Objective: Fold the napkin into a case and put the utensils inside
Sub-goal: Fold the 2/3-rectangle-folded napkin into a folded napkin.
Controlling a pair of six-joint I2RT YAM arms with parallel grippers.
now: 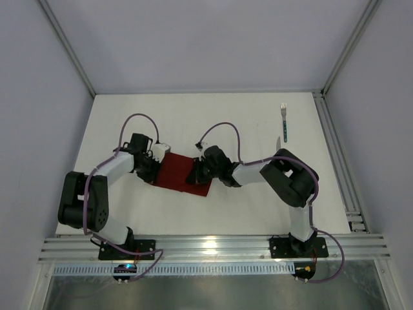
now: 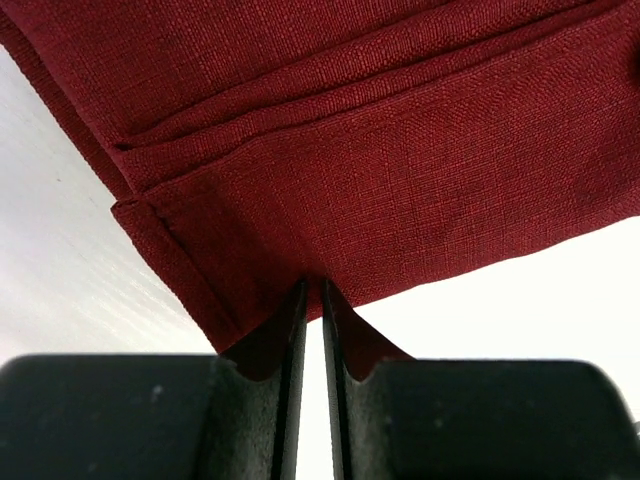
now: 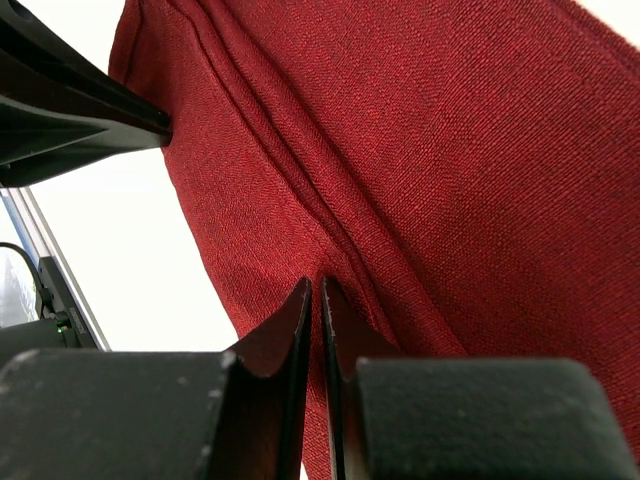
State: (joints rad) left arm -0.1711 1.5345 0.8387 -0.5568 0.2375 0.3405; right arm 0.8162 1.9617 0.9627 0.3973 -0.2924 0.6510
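Red-cloth check: pinches napkin [image 1: 182,173] edge with left gripper [image 2: 311,285], clamps napkin fold with right gripper [image 3: 316,283], jaws nearly together on fabric; leaves fork [image 1: 283,119] and knife [image 1: 277,143] far right.

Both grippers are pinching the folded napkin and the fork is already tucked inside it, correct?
No. The fork is not inside: it lies on the table, well to the right of the napkin, as the top external view shows. The rest holds.
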